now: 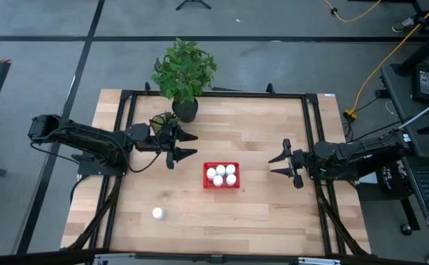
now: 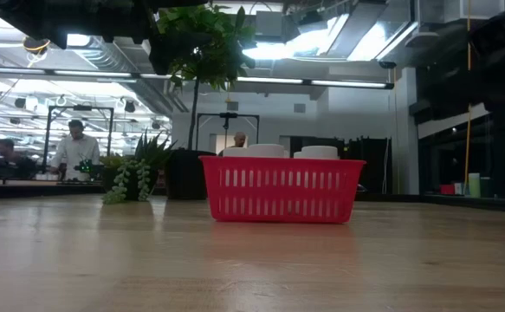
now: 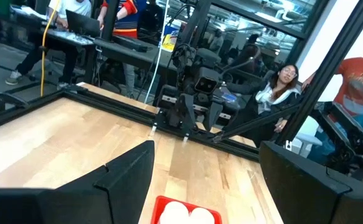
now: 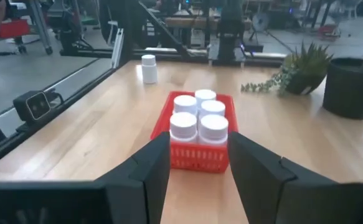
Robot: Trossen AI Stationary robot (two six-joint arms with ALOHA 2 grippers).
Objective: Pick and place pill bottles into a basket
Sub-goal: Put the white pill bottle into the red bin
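The red basket (image 1: 221,177) stands upright at the table's middle and holds several white pill bottles (image 1: 221,174), all upright. It also shows in the low view (image 2: 280,189) and the right wrist view (image 4: 197,155). One more white bottle (image 1: 157,213) stands alone on the table near the front left; it shows in the right wrist view (image 4: 148,68). My left gripper (image 1: 188,146) is open and empty, above the table to the left of the basket. My right gripper (image 1: 279,165) is open and empty, to the right of the basket.
A potted plant in a black pot (image 1: 184,73) stands at the table's far edge, close behind my left gripper. A small trailing plant (image 4: 281,81) lies beside it. A black frame (image 1: 310,132) runs along the table's sides. People sit beyond the table (image 3: 281,87).
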